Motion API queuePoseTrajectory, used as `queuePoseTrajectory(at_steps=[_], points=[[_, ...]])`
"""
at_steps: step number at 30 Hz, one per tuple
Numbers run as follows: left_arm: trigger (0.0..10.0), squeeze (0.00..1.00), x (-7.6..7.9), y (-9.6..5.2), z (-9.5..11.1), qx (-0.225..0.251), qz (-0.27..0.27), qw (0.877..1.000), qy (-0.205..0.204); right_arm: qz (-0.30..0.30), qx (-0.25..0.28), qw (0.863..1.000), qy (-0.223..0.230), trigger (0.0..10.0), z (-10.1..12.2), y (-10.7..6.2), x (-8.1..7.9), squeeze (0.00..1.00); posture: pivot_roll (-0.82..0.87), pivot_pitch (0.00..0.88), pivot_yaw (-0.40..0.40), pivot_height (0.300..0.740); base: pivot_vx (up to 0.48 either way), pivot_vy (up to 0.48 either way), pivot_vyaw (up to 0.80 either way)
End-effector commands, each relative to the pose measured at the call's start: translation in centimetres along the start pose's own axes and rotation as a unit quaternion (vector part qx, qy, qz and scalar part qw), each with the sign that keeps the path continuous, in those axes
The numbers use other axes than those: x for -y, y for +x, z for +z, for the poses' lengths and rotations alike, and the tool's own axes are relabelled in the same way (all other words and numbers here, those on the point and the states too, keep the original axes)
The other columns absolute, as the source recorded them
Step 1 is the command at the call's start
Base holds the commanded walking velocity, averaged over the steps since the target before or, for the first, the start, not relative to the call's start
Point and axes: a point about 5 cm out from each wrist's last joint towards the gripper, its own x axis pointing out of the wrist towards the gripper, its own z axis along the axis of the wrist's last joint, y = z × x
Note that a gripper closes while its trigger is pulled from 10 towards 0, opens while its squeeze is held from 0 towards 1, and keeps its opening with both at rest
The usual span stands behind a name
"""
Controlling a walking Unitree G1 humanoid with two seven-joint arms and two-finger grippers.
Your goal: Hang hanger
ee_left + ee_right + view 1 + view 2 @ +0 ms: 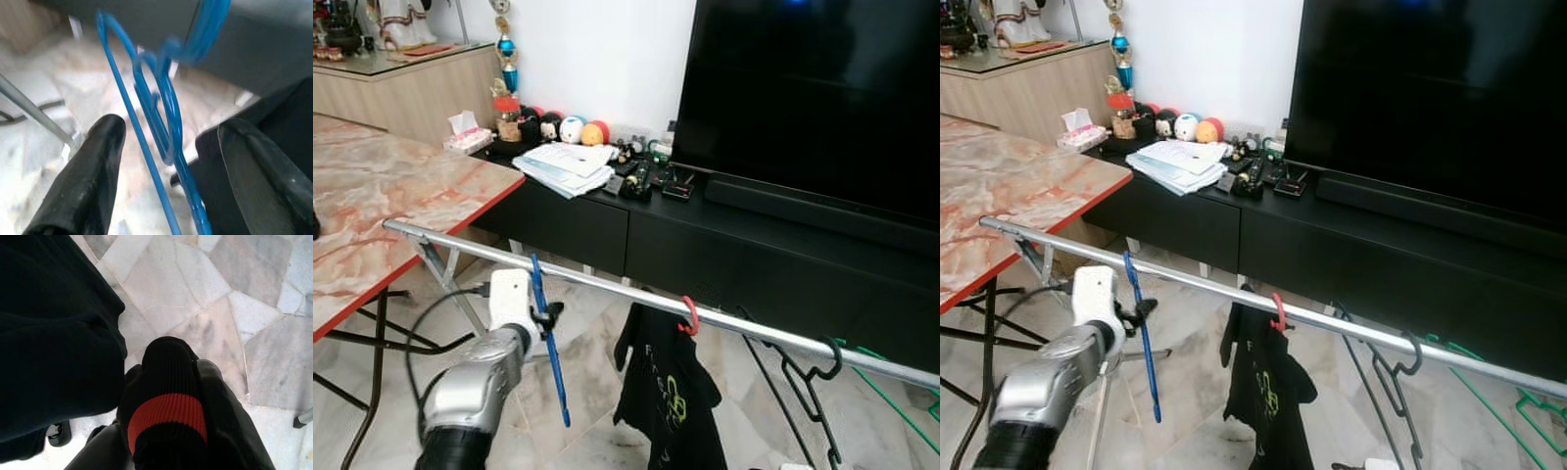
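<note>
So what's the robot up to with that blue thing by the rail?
It is hanging laundry hangers. Its left gripper is at a blue hanger by the metal rail, with the jaws spread either side of the wire in the wrist view. A black shirt on a red hanger and an empty black hanger already hang there. The right gripper holds a black sock with a red stripe.

Blue hanger (549, 338), silver rail (607, 285), black shirt (668, 392), red-veined marble table (382, 196)

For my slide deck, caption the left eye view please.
Left gripper is open around a blue hanger on the metal rail, beside a hung black shirt.
</note>
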Motion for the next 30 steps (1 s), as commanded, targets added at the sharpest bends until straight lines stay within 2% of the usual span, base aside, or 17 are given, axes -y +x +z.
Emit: queuePoseTrajectory(at_steps=[1,3,4,8,12,18,19,20,21,30], points=[[10.0,0.00,1.0,0.9,0.5,-0.008,0.005,1.000,0.009,0.000,0.006,1.000,0.007,10.0,0.4,0.1,0.0,0.00,0.08,0.000,-0.028,0.740,0.000,0.000,0.00],[10.0,0.00,1.1,1.0,0.5,-0.009,0.008,1.000,0.012,0.000,0.007,1.000,0.008,10.0,0.4,0.1,0.0,0.00,0.08,0.000,-0.028,0.740,0.000,0.000,0.00],[10.0,0.00,1.2,1.4,0.8,-0.008,0.036,0.998,0.040,-0.001,0.008,1.000,0.010,10.0,0.4,0.1,0.0,0.00,0.07,0.000,-0.025,0.740,0.000,0.000,0.00],[10.0,0.00,1.9,2.1,1.5,-0.001,0.073,0.995,0.065,-0.002,0.008,1.000,0.011,10.0,0.4,0.1,0.1,0.00,0.06,0.000,-0.028,0.740,0.000,0.000,0.00],[10.0,0.00,2.2,2.3,1.3,-0.002,0.090,0.994,0.059,-0.003,0.007,1.000,0.011,10.0,0.4,0.0,0.1,0.00,0.06,0.000,-0.033,0.740,0.000,0.000,0.00],[10.0,0.00,2.1,2.8,-0.1,-0.016,0.100,0.994,0.039,-0.003,0.005,1.000,0.009,10.0,0.3,0.0,0.2,0.00,0.06,0.000,-0.036,0.740,0.000,0.000,0.00],[3.6,0.00,1.9,2.9,-0.2,-0.016,0.106,0.994,0.036,-0.003,0.004,1.000,0.009,10.0,0.3,0.0,0.2,0.00,0.06,0.000,-0.034,0.740,0.000,0.000,0.00],[3.6,0.00,1.9,2.9,-0.2,-0.016,0.106,0.994,0.036,-0.003,0.004,1.000,0.009,10.0,0.3,0.0,0.2,0.00,0.06,0.000,-0.034,0.740,0.000,0.000,0.00],[0.0,0.00,1.9,2.9,-0.2,-0.013,0.108,0.993,0.038,-0.003,0.004,1.000,0.010,10.0,0.3,0.0,0.2,0.00,0.06,0.000,-0.031,0.740,0.000,0.000,0.00],[0.0,0.00,1.2,3.0,-0.2,-0.005,0.131,0.991,0.033,-0.002,0.006,1.000,0.012,10.0,0.3,0.0,0.1,0.00,0.07,0.000,-0.033,0.740,0.000,0.000,0.00]])
